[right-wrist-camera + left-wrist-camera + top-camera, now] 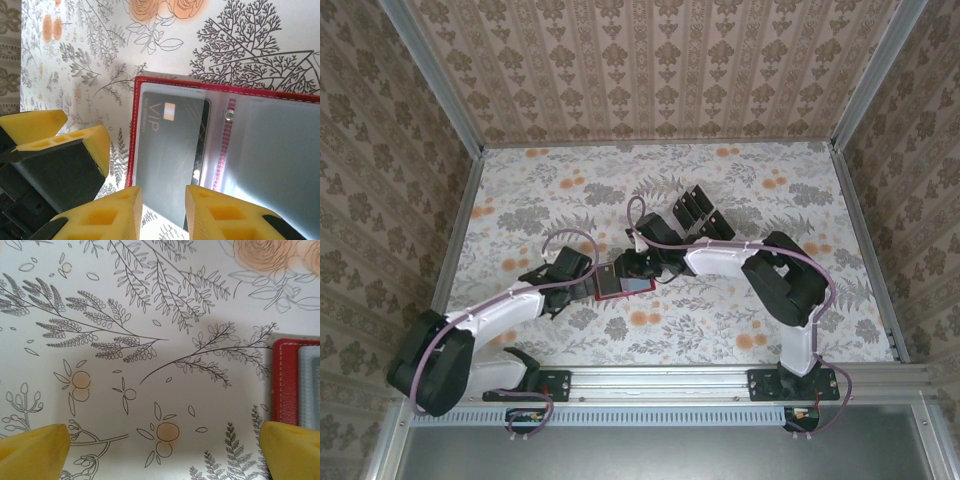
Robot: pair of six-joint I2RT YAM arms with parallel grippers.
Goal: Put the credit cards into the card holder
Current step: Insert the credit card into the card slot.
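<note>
The card holder (132,150) is a red wallet lying open on the floral table, with clear sleeves inside. A dark credit card (170,150) marked VIP lies flat in its left sleeve, and its near end sticks out toward my right gripper (163,200). The right jaws stand slightly apart just above that end, not clamped on it. A second dark card edge (202,150) shows beside the first. My left gripper (165,440) is wide open over bare table, with the holder (285,385) just past its right finger. From above, the holder (620,283) lies between both grippers.
A rack holding dark cards (695,215) stands behind the right arm, mid-table. Wallpapered walls and metal frame posts (860,200) close in the table on three sides. One yellow finger of the left gripper (95,145) sits close to the holder's left edge.
</note>
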